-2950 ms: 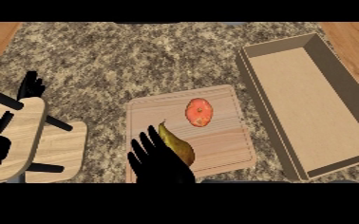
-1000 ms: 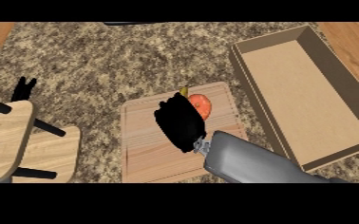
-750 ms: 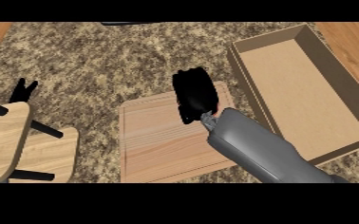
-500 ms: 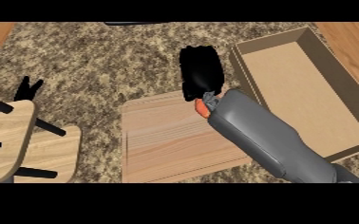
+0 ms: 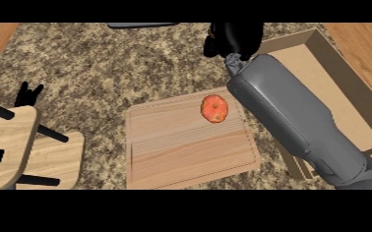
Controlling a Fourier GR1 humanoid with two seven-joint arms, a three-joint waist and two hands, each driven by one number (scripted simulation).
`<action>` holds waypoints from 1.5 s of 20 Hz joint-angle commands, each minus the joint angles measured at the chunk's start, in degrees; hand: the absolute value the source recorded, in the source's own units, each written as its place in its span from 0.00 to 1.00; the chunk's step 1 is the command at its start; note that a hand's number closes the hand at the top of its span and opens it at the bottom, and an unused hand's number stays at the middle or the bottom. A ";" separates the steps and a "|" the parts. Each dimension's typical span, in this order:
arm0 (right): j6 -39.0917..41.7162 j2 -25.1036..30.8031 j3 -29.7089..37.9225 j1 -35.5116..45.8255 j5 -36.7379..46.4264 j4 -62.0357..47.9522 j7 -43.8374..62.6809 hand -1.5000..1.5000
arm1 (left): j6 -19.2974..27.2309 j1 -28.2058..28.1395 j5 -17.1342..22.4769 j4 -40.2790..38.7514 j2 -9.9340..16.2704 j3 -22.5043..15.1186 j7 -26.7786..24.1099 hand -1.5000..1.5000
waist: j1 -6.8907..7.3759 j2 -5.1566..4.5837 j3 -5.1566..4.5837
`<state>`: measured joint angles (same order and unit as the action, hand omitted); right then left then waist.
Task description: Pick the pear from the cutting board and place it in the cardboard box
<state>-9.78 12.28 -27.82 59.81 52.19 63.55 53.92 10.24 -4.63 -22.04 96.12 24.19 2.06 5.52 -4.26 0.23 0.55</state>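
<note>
At the far left of the head view, the left hand (image 5: 29,94) shows only as dark fingers pointing upward over the speckled counter (image 5: 123,64), relaxed and straight, holding nothing. Below it stands a light wooden stool or chair (image 5: 33,150) with black rungs, partly cut off by the view's left edge. To the right of that, the cutting board (image 5: 185,150) lies flat on the counter, its wood grain running across; it is bare apart from a round orange-red fruit (image 5: 214,108) resting near its upper right corner. A dark flat object (image 5: 141,25) shows at the top edge of the counter, too little of it visible to identify. Further right, the grey right forearm (image 5: 294,115) crosses from the lower right corner diagonally up over the right edge of the board and the near left wall of the cardboard box (image 5: 341,86). The right hand (image 5: 234,38) is at the top of the view, just beside the box's upper left corner, over the counter, seen from the back with its fingers curled inward. The pear is not visible anywhere: it is not on the board and not on the open floor of the box, and whether it sits inside the curled right hand cannot be told, since the hand hides whatever it may contain.
</note>
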 commanded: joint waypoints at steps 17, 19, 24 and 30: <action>4.71 12.51 14.68 -6.20 -5.11 -8.69 0.71 1.00 | -9.64 5.30 11.38 1.86 -6.55 -5.42 -6.82 0.50 | -2.28 -0.63 -0.73; 7.47 12.80 16.67 -6.78 -8.46 -9.75 -0.03 1.00 | -10.24 5.44 11.70 2.81 -6.20 -4.97 -6.39 0.50 | -1.80 -0.45 -0.66; 12.52 15.01 18.30 -11.22 -13.25 -10.91 -5.38 1.00 | -10.47 5.00 11.63 2.15 -7.13 -5.01 -6.83 0.50 | -1.86 -0.23 -0.69; 19.43 15.60 20.95 -13.63 -19.23 -12.39 -9.47 0.00 | -12.09 6.78 12.01 2.49 -6.74 -4.69 -6.74 0.50 | -1.29 -0.34 -0.61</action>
<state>5.89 27.87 -8.55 47.63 36.95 51.66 47.75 6.47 -5.09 -19.86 95.92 22.32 4.55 3.05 -4.78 0.27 0.55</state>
